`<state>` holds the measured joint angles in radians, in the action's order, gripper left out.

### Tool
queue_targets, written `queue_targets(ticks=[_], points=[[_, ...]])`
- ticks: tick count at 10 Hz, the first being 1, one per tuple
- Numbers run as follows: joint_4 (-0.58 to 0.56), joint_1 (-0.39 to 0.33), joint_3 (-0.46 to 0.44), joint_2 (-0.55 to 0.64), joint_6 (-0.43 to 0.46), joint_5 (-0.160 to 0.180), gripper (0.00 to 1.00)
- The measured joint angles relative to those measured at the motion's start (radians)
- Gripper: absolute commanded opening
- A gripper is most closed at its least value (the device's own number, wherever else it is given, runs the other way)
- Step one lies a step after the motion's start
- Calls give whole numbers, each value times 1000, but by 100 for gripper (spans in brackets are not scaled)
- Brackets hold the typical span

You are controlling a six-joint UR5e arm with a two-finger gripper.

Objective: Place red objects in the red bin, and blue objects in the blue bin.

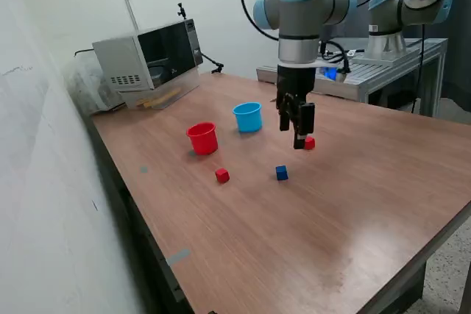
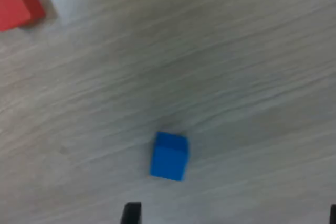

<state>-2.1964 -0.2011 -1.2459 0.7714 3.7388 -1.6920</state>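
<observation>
Resting flat, small blue cube [image 2: 169, 156].

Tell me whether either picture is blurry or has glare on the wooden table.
Wrist view: soft and smeared, wood grain streaked, small dark blue cube and small bright red cube fuzzy-edged. Exterior view: sharper, with pale glare on the brown wooden table toward the exterior view's right.

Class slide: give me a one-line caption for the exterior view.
Robot claw hovers above a wooden table holding red cup, blue cup and scattered cubes.
</observation>
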Motion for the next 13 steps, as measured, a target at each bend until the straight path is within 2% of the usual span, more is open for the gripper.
queue_targets(ticks=[4, 9, 10, 13], points=[[-21, 67, 13, -86, 1, -6, 100], [-24, 64, 16, -115, -1, -4, 100], [-24, 60, 15, -116, -2, -3, 0], [-23, 42, 14, -117, -16, -2, 0]])
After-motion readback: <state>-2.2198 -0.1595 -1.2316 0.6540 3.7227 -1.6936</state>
